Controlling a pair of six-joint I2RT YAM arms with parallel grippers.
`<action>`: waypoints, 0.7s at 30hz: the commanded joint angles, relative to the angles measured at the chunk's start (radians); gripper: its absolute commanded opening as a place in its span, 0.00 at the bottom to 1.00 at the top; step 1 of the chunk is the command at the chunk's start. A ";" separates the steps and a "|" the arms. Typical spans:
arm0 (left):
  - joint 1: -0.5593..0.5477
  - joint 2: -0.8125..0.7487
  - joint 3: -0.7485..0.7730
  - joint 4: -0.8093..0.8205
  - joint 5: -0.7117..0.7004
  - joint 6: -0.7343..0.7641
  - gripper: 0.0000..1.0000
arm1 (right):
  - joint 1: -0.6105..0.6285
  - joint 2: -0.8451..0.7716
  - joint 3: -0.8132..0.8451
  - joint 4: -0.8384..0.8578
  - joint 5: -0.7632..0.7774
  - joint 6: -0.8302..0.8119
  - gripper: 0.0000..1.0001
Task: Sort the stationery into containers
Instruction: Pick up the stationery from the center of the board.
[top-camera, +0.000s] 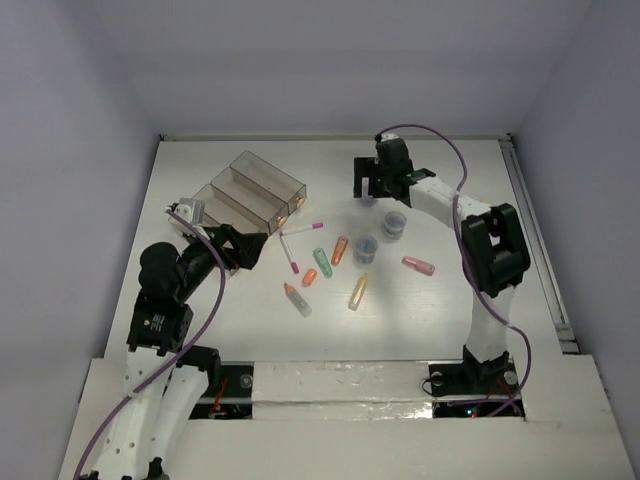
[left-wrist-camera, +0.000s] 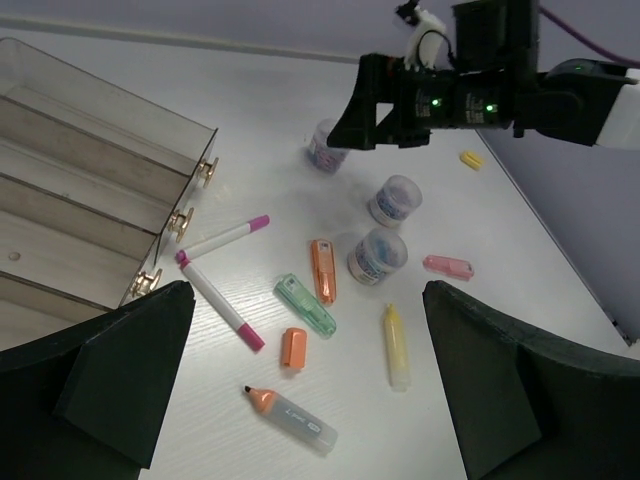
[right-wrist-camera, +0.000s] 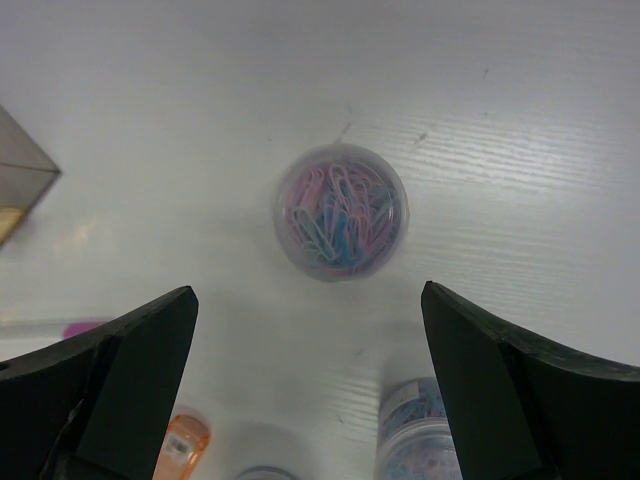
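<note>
Your right gripper (right-wrist-camera: 308, 290) hangs with its jaws wide apart. The round clip tub (right-wrist-camera: 340, 210) sits just ahead at 12 o'clock, centred between them.

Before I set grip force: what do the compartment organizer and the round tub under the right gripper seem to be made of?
Compartment organizer: likely rigid plastic, glossy, brownish-tinted; its walls are see-through. Its small round fittings look like brass-coloured metal. Round tub: apparently clear plastic, slightly cloudy; pink and blue paper clips show through it.
</note>
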 joint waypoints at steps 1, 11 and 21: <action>-0.014 -0.017 -0.003 0.022 -0.013 0.022 0.99 | 0.007 0.042 0.101 -0.121 0.127 -0.067 1.00; -0.024 -0.027 -0.003 0.017 -0.016 0.022 0.99 | 0.016 0.175 0.227 -0.164 0.146 -0.084 1.00; -0.024 -0.033 -0.005 0.015 -0.013 0.022 0.99 | 0.025 0.229 0.293 -0.154 0.144 -0.104 0.87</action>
